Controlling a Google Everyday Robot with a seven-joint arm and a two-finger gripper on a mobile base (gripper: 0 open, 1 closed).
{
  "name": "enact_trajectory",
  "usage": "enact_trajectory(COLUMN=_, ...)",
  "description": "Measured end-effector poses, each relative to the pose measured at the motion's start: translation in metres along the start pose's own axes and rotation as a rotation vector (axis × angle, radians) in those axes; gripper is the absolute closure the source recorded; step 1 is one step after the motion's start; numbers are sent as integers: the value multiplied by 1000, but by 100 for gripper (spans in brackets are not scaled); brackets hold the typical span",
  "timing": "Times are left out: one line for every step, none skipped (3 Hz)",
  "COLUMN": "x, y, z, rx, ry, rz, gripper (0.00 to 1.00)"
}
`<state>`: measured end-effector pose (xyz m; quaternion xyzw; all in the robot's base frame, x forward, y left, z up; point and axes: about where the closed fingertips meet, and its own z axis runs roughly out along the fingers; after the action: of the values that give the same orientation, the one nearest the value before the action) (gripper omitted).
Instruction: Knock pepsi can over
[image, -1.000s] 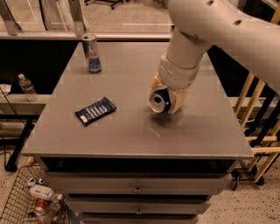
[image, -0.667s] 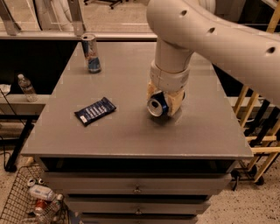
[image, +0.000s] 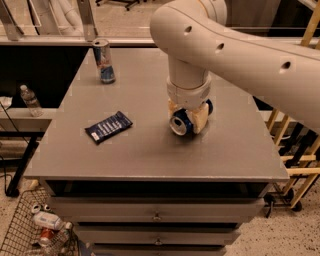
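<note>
Camera view, the only one: my gripper (image: 186, 121) sits low over the grey table (image: 150, 155), a little right of its middle, at the end of my white arm (image: 235, 45) that comes in from the upper right. Its cream fingers (image: 199, 119) stand on either side of the pepsi can (image: 179, 125) and are opening around it. The can lies tipped on its side between them, its silver top turned toward the camera and its blue body pointing away. Well apart from it, a tall slim can (image: 103, 61) stands upright near the far left corner. A dark snack packet (image: 108, 126) lies flat left of my gripper. Beyond the table's left edge stands a water bottle (image: 30, 100); a wire basket (image: 20, 235) sits on the floor.
</note>
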<state>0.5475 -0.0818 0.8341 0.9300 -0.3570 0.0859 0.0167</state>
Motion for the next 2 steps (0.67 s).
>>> enact_trajectory(x=0, y=-1, z=0, rx=4, ry=2, rz=0, gripper=35)
enact_trajectory(x=0, y=-1, z=1, rx=8, ry=3, rz=0, gripper=12)
